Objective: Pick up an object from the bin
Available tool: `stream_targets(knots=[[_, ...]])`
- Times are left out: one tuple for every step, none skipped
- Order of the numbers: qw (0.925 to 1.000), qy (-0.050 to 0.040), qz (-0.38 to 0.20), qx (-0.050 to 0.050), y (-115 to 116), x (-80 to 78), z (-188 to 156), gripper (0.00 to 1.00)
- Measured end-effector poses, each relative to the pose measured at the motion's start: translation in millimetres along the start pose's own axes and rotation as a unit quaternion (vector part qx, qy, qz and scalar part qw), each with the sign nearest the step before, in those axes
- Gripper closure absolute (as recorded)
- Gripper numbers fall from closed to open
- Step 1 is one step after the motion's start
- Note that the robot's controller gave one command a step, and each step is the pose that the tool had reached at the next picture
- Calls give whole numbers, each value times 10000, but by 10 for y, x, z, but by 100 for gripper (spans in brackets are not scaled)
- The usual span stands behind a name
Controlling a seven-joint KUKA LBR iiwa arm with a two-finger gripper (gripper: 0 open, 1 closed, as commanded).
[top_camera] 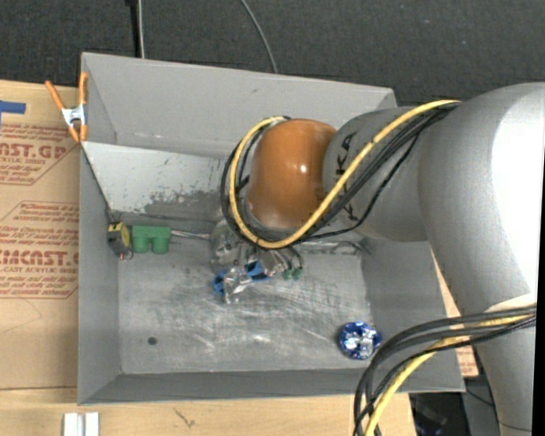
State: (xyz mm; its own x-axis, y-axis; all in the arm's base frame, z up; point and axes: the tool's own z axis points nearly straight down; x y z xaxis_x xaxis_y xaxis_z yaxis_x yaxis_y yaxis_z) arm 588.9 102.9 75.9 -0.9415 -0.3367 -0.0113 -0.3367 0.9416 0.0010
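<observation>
Claw [238,276] over small blue thing [222,285] mid-bin — grip: cannot tell | green block [149,240] left

In the grey metal bin [96,276], a chunky green plastic block [150,239] lies by the left wall (a small black-and-yellow piece [117,238] touches its left end). Right of the block lies a small blue-and-white object [235,281]; farther right and forward, a shiny blue ball [357,340].

Scuffed matt metal bin [165,175] (glossy arm cover [288,181])
</observation>
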Motion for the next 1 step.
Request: stream_targets(knots=[[9994,-1,-344,15,-107,40,-1750,100]])
